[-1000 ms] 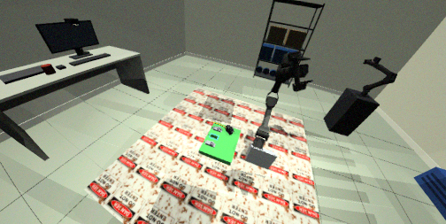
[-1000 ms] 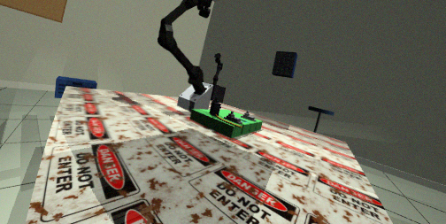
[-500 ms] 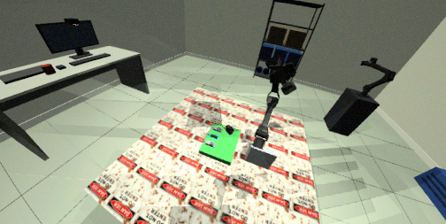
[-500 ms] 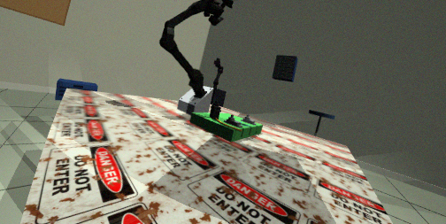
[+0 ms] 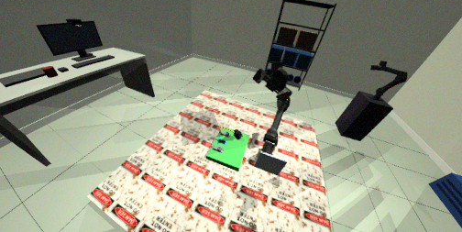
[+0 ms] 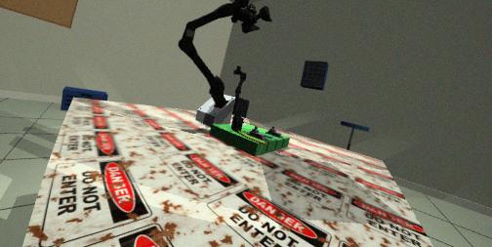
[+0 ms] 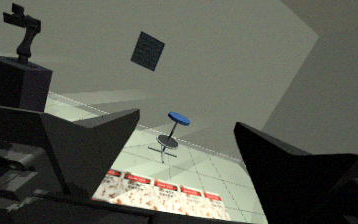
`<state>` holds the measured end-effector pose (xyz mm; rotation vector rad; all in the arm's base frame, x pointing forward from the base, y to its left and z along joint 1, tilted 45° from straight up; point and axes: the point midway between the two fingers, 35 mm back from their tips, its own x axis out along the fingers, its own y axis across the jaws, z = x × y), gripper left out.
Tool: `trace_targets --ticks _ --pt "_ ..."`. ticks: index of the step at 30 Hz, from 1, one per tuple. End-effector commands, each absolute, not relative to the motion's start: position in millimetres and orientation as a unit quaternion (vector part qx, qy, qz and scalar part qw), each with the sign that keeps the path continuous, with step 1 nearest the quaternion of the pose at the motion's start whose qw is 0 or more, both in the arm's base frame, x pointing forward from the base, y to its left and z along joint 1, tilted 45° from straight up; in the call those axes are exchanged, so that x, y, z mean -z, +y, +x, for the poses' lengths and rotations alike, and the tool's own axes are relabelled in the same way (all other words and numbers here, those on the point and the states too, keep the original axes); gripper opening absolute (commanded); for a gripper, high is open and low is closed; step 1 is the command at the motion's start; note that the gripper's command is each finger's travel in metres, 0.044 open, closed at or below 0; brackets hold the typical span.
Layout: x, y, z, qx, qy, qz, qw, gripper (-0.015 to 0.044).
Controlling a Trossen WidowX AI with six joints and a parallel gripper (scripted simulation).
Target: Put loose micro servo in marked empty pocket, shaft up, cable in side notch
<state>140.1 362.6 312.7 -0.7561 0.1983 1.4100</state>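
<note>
The green deck [image 5: 230, 155] [image 6: 234, 139] lies on the patterned table. Small grey parts [image 5: 217, 149] [image 5: 225, 133] sit on it, with a dark blue-edged spot [image 5: 222, 141] between them. A black part [image 5: 237, 134] stands near the deck's far edge. The parts are too small to tell which is the loose servo, and the marked pocket and its notch cannot be made out clearly. My gripper [image 6: 259, 21] [image 7: 187, 119] is open and empty, high above the table. The wrist view shows neither deck nor servo.
The arm's pale base [image 5: 271, 162] [image 6: 208, 112] stands beside the deck. The patterned table [image 5: 197, 205] [image 6: 171, 199] carries both. Beyond it are a desk [image 5: 120, 56] with a monitor, a shelf rack [image 5: 308, 3], a dark pedestal [image 5: 362, 115] with another arm, and a blue stool [image 7: 179, 118].
</note>
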Motion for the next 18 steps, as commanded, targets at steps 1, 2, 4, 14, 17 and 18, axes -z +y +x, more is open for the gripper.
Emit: trace_targets --ticks 1,2,4,14,17,18 --pt "-292.3 353.2 160.8 -0.597 0.145 -0.333 0.715 0.044" --pt "-288.4 350.2 166.0 -0.588 0.158 -0.331 0.721 0.044" --pt "-280.6 343.5 176.4 -0.568 0.183 -0.326 0.733 0.044" --pt "-243.2 304.8 220.7 -0.458 0.301 -0.294 0.783 0.044" --pt "-232.2 291.1 232.1 -0.421 0.334 -0.283 0.795 0.044" --pt "-228.5 286.4 235.8 -0.409 0.344 -0.279 0.798 0.044"
